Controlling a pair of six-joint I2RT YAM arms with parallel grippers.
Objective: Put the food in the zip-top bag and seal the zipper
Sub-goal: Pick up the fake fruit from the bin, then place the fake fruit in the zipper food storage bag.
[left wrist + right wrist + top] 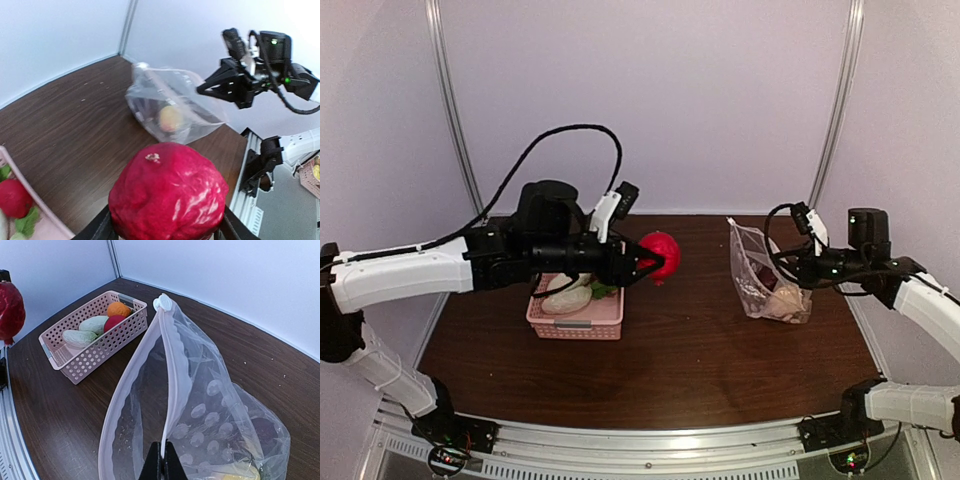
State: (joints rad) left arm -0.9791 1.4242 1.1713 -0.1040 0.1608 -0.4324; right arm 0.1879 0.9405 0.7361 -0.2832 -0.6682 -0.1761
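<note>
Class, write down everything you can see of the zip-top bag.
The bag is clear, crinkly plastic, with a whitish zipper strip along its mouth and a white slider at the far end. It rests on the brown table, on the right side, with its mouth open and held upward. The right gripper pinches one lip of the mouth. At the bottom inside lie a yellowish piece and a dark one. Nothing else touches it.
</note>
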